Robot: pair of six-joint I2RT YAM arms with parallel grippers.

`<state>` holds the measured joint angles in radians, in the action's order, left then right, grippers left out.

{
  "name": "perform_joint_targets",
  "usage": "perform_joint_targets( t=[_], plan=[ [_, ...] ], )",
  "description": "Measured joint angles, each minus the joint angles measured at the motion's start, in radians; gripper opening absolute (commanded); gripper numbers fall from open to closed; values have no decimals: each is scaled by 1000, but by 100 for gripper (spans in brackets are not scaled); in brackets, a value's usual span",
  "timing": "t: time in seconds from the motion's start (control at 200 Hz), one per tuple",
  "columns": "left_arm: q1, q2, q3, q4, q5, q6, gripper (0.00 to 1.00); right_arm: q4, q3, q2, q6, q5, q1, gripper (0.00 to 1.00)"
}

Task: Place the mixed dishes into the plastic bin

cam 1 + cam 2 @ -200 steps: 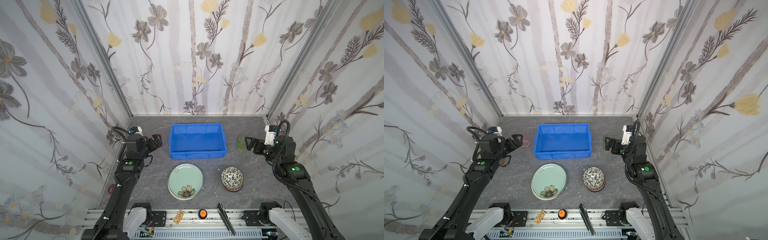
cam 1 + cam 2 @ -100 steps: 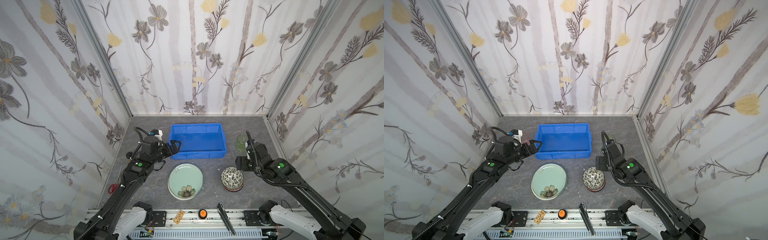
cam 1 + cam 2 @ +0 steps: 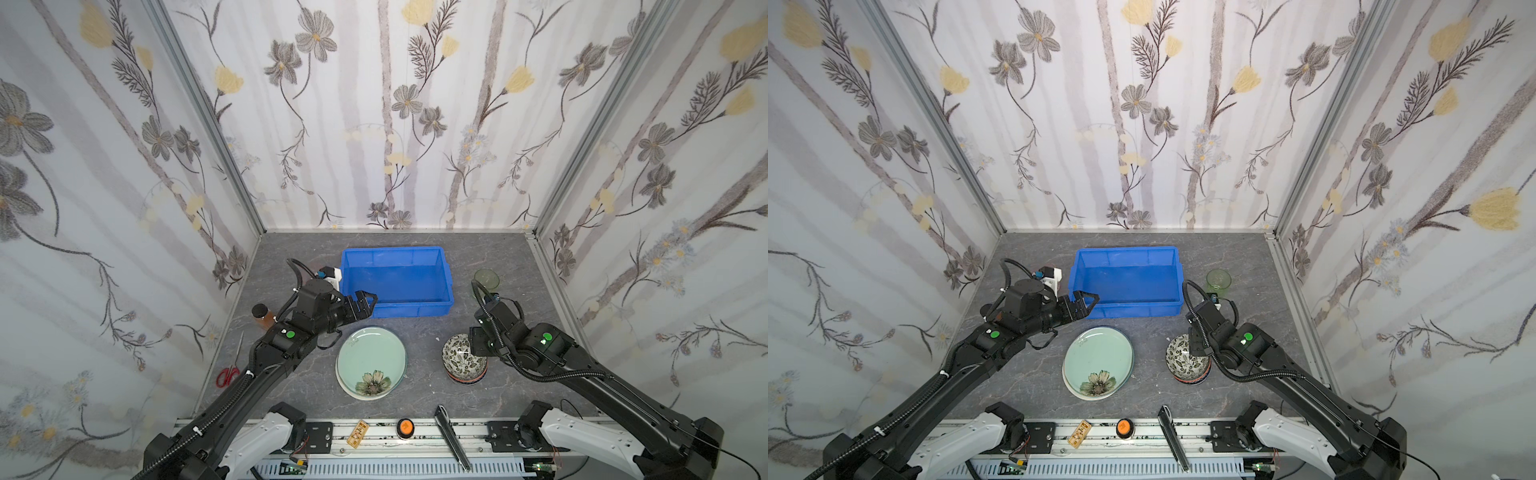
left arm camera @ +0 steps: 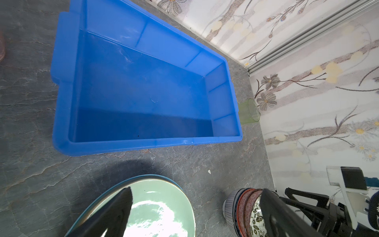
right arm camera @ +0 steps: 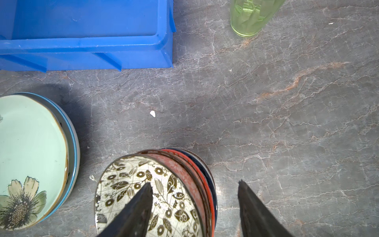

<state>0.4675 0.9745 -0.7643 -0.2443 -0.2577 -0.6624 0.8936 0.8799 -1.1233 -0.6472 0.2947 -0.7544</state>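
Note:
The blue plastic bin (image 3: 411, 309) (image 3: 1133, 308) stands empty at the middle back in both top views. A pale green flower plate (image 3: 371, 363) tops a plate stack in front of it. To its right is a stack of patterned bowls (image 3: 457, 359) with a black-white one on top. A green tumbler (image 3: 486, 279) stands right of the bin. My left gripper (image 4: 196, 191) hangs open by the bin's front left corner, above the plates' far edge. My right gripper (image 5: 194, 183) is open astride the bowl rims (image 5: 196, 170), one finger inside the top bowl and one outside.
An amber jar with a black lid (image 3: 262, 316) and red-handled scissors (image 3: 227, 375) lie by the left wall. A pinkish shape (image 4: 1, 49) shows left of the bin. The front rail carries an orange button (image 3: 405, 427) and a black bar (image 3: 451, 436).
Both arms have swung in from the back sides. The left gripper has reached the bin's front left corner. The right gripper has dropped over the bowl stack and its jaws have narrowed.

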Motion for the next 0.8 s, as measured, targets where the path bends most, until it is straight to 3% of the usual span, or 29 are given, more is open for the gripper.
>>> perform_joint_targets(
  t=[0.804],
  plan=[
    [10, 1, 54, 0, 10, 1, 100, 28, -42, 3, -33, -2, -27, 37]
  ],
)
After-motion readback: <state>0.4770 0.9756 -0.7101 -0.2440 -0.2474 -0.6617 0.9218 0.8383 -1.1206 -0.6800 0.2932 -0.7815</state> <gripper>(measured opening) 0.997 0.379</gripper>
